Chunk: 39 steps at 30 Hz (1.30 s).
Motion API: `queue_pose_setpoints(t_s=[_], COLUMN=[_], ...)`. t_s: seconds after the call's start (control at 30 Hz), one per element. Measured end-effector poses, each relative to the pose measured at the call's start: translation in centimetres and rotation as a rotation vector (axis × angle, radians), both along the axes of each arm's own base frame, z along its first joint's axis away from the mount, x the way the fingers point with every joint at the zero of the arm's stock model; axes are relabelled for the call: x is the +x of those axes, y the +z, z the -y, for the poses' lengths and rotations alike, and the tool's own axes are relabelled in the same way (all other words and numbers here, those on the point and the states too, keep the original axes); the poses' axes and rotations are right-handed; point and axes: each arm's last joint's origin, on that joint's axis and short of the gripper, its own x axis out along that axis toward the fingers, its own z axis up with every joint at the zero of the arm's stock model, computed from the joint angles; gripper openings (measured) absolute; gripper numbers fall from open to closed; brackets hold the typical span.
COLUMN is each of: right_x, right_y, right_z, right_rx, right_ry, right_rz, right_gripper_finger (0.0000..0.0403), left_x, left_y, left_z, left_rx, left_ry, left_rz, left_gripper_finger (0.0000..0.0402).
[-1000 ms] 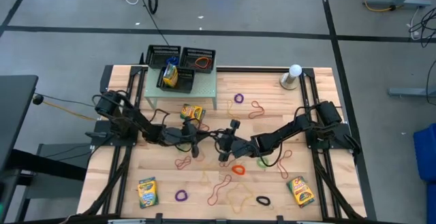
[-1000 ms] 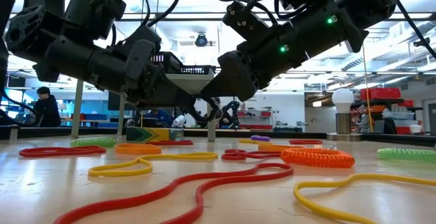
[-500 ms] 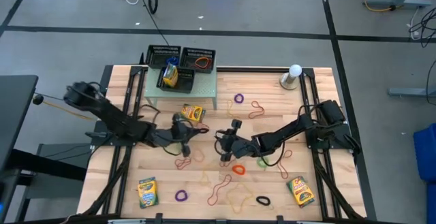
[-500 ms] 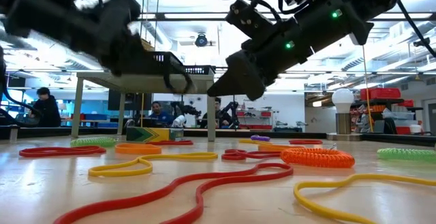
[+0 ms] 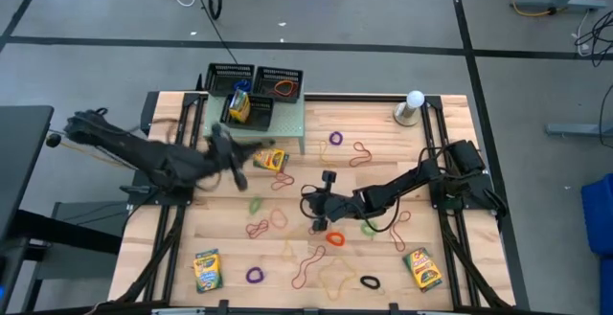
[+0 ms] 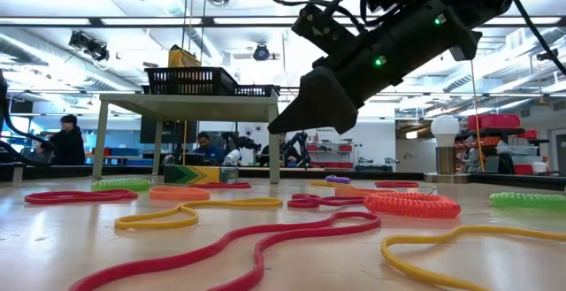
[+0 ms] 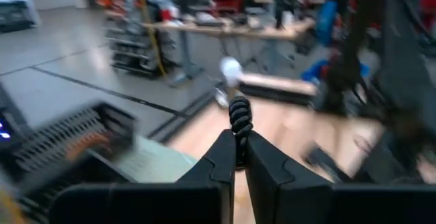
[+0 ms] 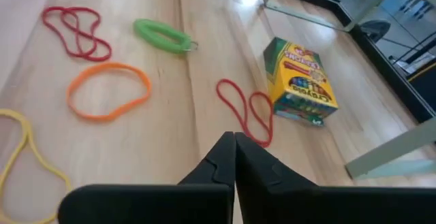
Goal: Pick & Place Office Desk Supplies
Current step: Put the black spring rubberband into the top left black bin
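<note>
High view: left gripper [image 5: 222, 141] raised beside mesh trays [image 5: 254, 92], pinching a black coiled band [image 7: 239, 118] | right gripper [image 5: 320, 203] pressed together, empty, mid-table [image 5: 460, 123] | crayon box [image 8: 300, 81] and loose rubber bands [image 8: 107, 90] on table

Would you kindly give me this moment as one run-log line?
left pincer: shut on black coiled band, near mesh trays | right pincer: shut, empty, over table centre
</note>
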Motion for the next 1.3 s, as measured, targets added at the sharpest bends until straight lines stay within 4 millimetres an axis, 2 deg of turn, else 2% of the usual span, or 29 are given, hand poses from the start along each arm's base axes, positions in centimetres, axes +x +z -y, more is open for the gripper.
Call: queue_pose_setpoints(t_s=[0.13, 0.2, 0.4, 0.53, 0.7, 0.87, 1.1, 1.2, 1.3], right_x=[0.0, 0.1, 0.2, 0.2, 0.2, 0.3, 0.3, 0.3, 0.3], right_y=[0.0, 0.0, 0.1, 0.1, 0.1, 0.1, 0.1, 0.1, 0.1], right_z=[-0.1, -0.1, 0.3, 0.5, 0.5, 0.7, 0.7, 0.7, 0.7], right_rx=[0.012, 0.012, 0.015, 0.024, 0.02, 0.03, 0.033, 0.033, 0.034], right_ry=[0.015, 0.016, 0.007, 0.007, 0.009, 0.013, 0.013, 0.013, 0.013], right_rz=[0.004, 0.005, 0.009, 0.009, 0.007, 0.007, 0.008, 0.008, 0.008], right_gripper_finger=[0.0009, 0.0011, 0.0004, 0.0007, 0.0006, 0.0004, 0.0006, 0.0006, 0.0006], left_x=[-1.3, -1.9, -2.9, -4.5, -6.4, -6.8, -6.3, -6.3, -6.4], left_y=[3.5, 4.0, 2.9, 3.2, 1.9, 0.3, -1.3, -1.7, -2.1], left_z=[-3.2, -5.1, -11.3, -15.3, -18.8, -21.0, -22.2, -22.4, -22.5], left_rx=[-0.009, -0.001, -0.018, -0.046, -0.155, -0.232, -0.301, -0.309, -0.315], left_ry=[0.086, 0.152, 0.4, 0.512, 0.575, 0.629, 0.644, 0.687, 0.725], left_rz=[0.066, 0.071, -0.04, 0.023, -0.022, -0.094, -0.178, -0.213, -0.248], left_gripper_finger=[0.0019, 0.0018, 0.0017, 0.0016, 0.0016, 0.0016, 0.002, 0.0037, 0.007])
